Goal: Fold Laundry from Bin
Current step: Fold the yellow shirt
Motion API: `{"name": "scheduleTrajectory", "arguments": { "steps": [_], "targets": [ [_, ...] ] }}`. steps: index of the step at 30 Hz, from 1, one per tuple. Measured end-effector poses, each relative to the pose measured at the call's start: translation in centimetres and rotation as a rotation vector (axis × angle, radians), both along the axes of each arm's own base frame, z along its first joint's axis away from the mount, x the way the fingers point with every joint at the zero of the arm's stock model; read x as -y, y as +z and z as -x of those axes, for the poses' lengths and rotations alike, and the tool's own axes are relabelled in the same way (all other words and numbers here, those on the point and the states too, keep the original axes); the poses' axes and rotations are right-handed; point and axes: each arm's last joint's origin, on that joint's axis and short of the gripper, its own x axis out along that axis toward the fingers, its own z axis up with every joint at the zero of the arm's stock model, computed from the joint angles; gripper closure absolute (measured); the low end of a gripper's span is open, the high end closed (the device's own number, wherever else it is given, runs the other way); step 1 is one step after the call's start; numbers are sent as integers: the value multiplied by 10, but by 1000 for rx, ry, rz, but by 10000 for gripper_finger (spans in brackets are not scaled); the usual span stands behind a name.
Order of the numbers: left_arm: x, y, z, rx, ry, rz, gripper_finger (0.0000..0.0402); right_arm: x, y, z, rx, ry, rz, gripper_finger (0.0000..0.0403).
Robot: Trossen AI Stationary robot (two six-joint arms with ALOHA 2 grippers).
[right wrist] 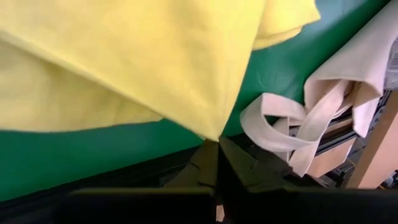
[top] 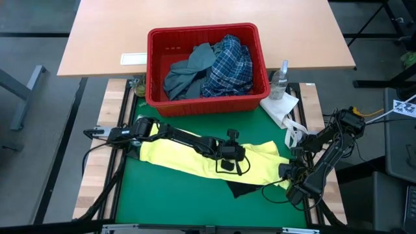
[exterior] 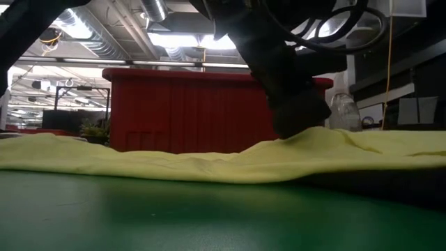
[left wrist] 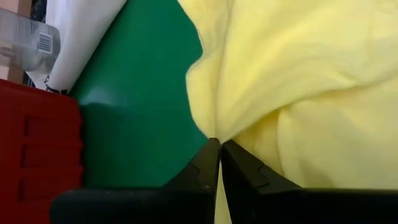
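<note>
Pincers first: the left pincer point(top: 226, 165) sits low on the middle of the yellow garment point(top: 182, 158), its two dark fingers point(left wrist: 202, 168) pressed together on a raised pleat of the cloth, and the right pincer point(top: 286, 173) is likewise closed on a pointed corner of that garment at its end farthest from the left arm's base. Both grips read as pinches, with fabric gathering into creases that run toward each pair of tips. The step in hand looks like spreading or the first fold of this piece; the next move probably calls for lifting both pinched points together and keeping the cloth taut between them, since it is thin, limp and ready to bunch. The yellow garment lies as a long, rumpled strip on the green mat point(top: 182, 195) in front of the bin point(top: 207, 103), with a dark navy piece point(top: 246, 190) showing from under its near edge. The bin is rigid red plastic with a thick rim; inside it lie a grey-blue garment point(top: 188, 70) and a blue-white plaid shirt point(top: 229, 65), both heaped loosely. Beside the bin, toward the right arm, lie a white cloth tote bag with looped cream straps and a clear bottle point(top: 279, 80) on the table
</note>
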Motion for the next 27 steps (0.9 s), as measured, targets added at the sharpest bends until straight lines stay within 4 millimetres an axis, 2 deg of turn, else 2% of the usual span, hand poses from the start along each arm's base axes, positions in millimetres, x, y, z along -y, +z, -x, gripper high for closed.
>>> {"name": "scheduleTrajectory", "arguments": {
  "steps": [16,22,27],
  "targets": [
    [1,0,0,3,1,4,300,1,1,5,-129,-40,-31,394],
    [3,0,0,4,-1,5,291,3,2,6,-141,-42,-11,323],
    [3,7,2,10,-6,4,303,7,6,9,-176,-47,48,270]
  ]
}}
